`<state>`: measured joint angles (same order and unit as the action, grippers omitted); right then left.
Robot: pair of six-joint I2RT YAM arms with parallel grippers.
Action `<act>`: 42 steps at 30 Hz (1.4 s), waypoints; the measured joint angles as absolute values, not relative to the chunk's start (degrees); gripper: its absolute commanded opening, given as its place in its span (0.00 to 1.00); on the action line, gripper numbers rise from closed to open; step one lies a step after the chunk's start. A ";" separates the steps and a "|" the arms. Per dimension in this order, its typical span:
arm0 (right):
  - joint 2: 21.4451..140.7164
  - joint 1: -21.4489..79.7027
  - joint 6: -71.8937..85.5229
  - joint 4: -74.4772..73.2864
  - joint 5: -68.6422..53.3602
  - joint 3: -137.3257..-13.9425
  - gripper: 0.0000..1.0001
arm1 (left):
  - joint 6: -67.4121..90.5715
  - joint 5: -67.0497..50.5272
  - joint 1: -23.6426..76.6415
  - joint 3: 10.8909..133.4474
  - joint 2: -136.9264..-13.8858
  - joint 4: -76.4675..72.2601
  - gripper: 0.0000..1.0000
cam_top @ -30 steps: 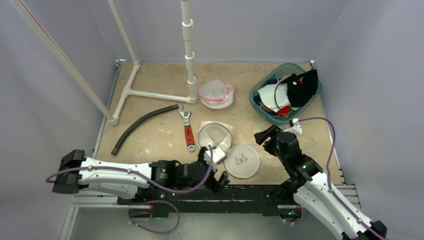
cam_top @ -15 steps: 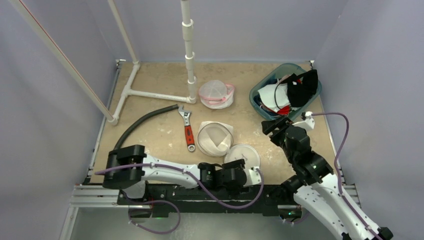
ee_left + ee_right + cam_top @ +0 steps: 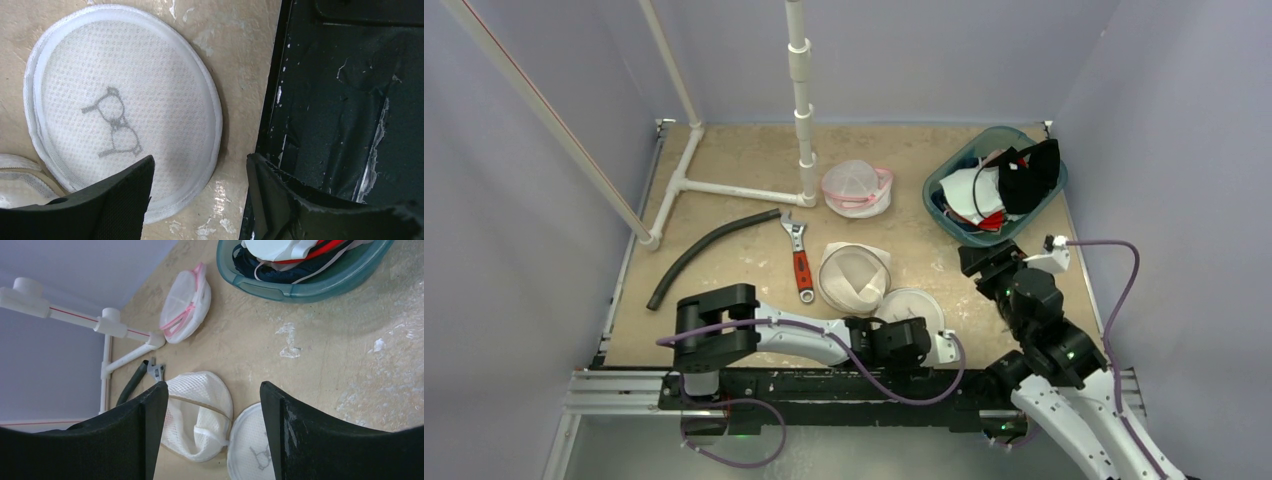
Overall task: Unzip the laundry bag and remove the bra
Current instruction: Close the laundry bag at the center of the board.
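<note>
laundry bag open, both claws empty – bra not out yet

laundry bag (image 3: pixel 854 278) lies in two parts: deep mesh cup just beyond the left claw (image 3: pixel 200 167), and its flat round flap (image 3: pixel 120 115) right under and ahead of that claw. the flap is folded out beside the cup, so the zip looks done w/.

what changed: a sec ago the left claw sat up at the join btwn cup and flap, jaws at their widest. now the arm has swung along the near table edge and the claw is low over the flap's near rim, w/ the black rail (image 3: pixel 350 100) just to its right. jaws have narrowed a bit but are still well apart, nothing btwn them. the right claw (image 3: pixel 213 387) has drifted off the bag twd the tub (image 3: pixel 310 287) of clothes. it is also spread wide and holds nothing. bag sits ahead and below it, tub ahead and up.

meaning, prob.: unzip step finished, grab step not started. neither claw is in the cup, and can't tell from here if the bra is still inside. pale folds show there, no more than that.

writing: none readable, no brand or tag. only mark is a grey sketch (image 3: pixel 114 122) of a bra on the flap, just ahead of the left claw.
</note>
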<state>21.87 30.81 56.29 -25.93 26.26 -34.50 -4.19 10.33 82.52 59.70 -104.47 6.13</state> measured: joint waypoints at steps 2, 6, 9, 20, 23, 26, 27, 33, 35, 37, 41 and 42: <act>20.93 30.79 56.31 -26.50 26.28 -34.50 0.71 | -4.23 9.98 82.52 60.14 -104.75 6.02 0.60; 20.40 30.81 56.34 -26.98 26.26 -34.50 0.71 | -4.25 9.34 82.59 61.54 -106.21 6.00 0.47; 20.10 30.81 56.34 -27.33 26.24 -34.50 0.70 | -4.03 8.58 82.85 62.06 -106.91 5.87 0.34; 19.35 30.81 56.27 -27.31 26.22 -34.50 0.70 | -3.05 14.31 82.41 60.25 -106.06 2.13 0.00; 19.38 30.81 56.12 -27.24 26.22 -34.50 0.71 | -2.68 15.90 81.97 58.63 -103.44 1.72 0.00; 19.57 30.81 55.64 -26.94 26.00 -34.50 0.71 | -2.11 16.34 82.08 58.17 -99.68 1.08 0.00; 19.64 30.81 55.46 -26.83 25.96 -34.50 0.72 | -1.85 16.32 82.15 58.15 -98.48 0.62 0.00; 20.32 30.81 54.74 -26.17 25.80 -34.50 0.72 | 1.72 15.62 81.93 56.95 -92.38 -2.07 0.00; 20.29 30.81 54.50 -26.06 25.78 -34.50 0.72 | 2.74 14.94 81.60 56.03 -90.89 -2.74 0.00; 20.29 30.79 54.22 -25.89 25.78 -34.50 0.72 | 3.60 14.26 81.12 54.76 -89.14 -3.11 0.07; 20.32 30.81 53.89 -25.80 25.76 -34.50 0.72 | 3.73 13.65 80.62 54.63 -88.77 -1.98 0.49; 20.32 30.81 53.87 -25.78 25.74 -34.50 0.72 | 3.49 13.63 80.64 55.09 -89.54 -1.08 0.53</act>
<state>20.32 30.81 53.87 -25.78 25.74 -34.50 3.49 13.63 80.64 55.09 -89.54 -1.08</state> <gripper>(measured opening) 0.718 0.381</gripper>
